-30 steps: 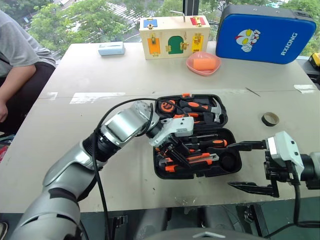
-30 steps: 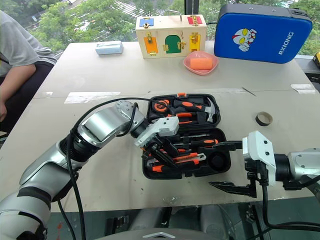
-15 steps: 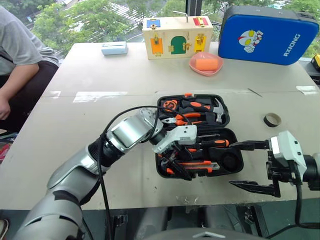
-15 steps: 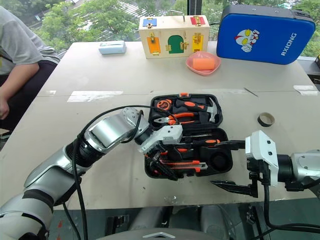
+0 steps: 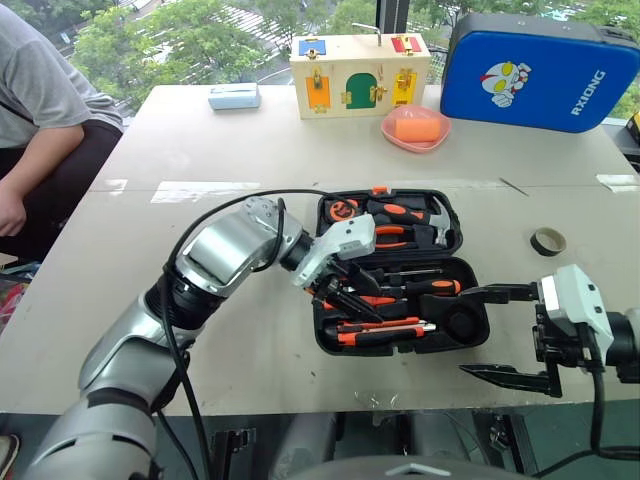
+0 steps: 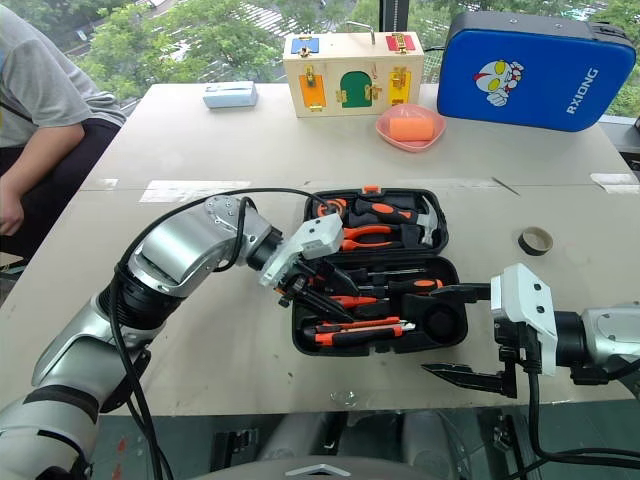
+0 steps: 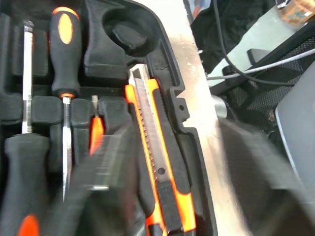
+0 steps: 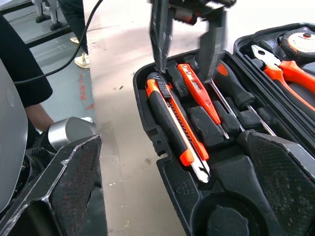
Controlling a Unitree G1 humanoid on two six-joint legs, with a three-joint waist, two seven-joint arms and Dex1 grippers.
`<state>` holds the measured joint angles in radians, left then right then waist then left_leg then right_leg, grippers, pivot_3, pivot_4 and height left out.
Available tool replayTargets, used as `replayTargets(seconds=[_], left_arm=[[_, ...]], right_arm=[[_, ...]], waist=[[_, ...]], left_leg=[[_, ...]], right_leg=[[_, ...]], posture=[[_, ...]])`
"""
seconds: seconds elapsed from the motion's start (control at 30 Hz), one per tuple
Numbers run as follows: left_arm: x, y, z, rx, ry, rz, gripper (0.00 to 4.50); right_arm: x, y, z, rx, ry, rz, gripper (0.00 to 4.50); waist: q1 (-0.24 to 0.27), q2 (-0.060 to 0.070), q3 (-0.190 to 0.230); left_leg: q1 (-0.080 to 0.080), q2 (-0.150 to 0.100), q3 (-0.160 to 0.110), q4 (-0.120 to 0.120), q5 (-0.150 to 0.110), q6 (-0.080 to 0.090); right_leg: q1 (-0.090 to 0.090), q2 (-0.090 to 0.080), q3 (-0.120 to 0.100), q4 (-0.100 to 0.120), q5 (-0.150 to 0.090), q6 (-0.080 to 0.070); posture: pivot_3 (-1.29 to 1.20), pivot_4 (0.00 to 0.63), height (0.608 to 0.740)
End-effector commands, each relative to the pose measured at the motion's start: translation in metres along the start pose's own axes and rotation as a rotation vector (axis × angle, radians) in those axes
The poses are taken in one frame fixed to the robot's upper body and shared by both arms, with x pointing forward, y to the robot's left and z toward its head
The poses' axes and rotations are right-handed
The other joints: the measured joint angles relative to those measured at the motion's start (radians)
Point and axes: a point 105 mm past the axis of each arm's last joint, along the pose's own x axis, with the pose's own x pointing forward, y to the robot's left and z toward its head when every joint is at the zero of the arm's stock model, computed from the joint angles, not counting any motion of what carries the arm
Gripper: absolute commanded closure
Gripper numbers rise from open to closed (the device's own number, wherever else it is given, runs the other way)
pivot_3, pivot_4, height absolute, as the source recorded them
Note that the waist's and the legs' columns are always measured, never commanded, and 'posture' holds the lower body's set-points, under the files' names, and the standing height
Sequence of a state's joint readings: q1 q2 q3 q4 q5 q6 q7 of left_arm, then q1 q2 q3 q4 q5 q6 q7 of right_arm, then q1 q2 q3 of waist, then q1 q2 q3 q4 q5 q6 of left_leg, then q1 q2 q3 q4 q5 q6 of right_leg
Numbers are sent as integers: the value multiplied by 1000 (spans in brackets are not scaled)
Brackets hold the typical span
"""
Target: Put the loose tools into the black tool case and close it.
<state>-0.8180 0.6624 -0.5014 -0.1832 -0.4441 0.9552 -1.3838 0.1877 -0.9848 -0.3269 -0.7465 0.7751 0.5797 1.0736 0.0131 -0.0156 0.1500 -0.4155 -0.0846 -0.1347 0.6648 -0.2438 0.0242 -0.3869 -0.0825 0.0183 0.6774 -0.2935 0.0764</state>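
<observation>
The tool case (image 5: 400, 345) is black, its tools black with orange: the utility knife (image 5: 385, 333) shows an orange stripe along a black body, the tester screwdriver (image 8: 199, 91) is all orange. At one o'clock stands a blue case (image 5: 545, 68) with a red-and-white cartoon figure and white lettering. At twelve o'clock, a pale wooden box (image 5: 358, 60) carries blue, orange, green, yellow and red panels. Beside it sits a pink bowl (image 5: 412, 127) holding something orange. The tape roll (image 5: 546, 241) is black; the table (image 5: 200, 150) beige.

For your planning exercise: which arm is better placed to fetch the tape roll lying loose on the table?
Right. The right gripper hangs open on the tape roll's side; the left gripper is over the black tool case.
</observation>
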Motion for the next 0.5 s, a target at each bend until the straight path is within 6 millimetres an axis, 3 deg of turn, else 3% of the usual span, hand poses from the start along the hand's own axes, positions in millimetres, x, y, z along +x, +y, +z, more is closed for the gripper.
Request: replayTargets(seconds=[0.03, 0.1, 0.5], left_arm=[[6, -7, 4, 35, 5, -31, 3698], [8, -9, 0, 37, 24, -41, 4451], [34, 0, -54, 110, 267, -30, 4451]], right_arm=[[-2, 0, 6, -45, 3, 6, 0], [-3, 0, 5, -47, 6, 4, 0], [-7, -3, 1, -53, 24, -31, 0]], waist=[[1, 0, 0], [0, 0, 0], [1, 1, 0]], left_leg=[[0, 0, 0, 0, 0, 0], [0, 0, 0, 0, 0, 0], [1, 0, 0, 0, 0, 0]], right_leg=[[0, 0, 0, 0, 0, 0], [0, 0, 0, 0, 0, 0], [1, 0, 0, 0, 0, 0]], posture=[[0, 150, 735], [0, 150, 735], [0, 150, 735]])
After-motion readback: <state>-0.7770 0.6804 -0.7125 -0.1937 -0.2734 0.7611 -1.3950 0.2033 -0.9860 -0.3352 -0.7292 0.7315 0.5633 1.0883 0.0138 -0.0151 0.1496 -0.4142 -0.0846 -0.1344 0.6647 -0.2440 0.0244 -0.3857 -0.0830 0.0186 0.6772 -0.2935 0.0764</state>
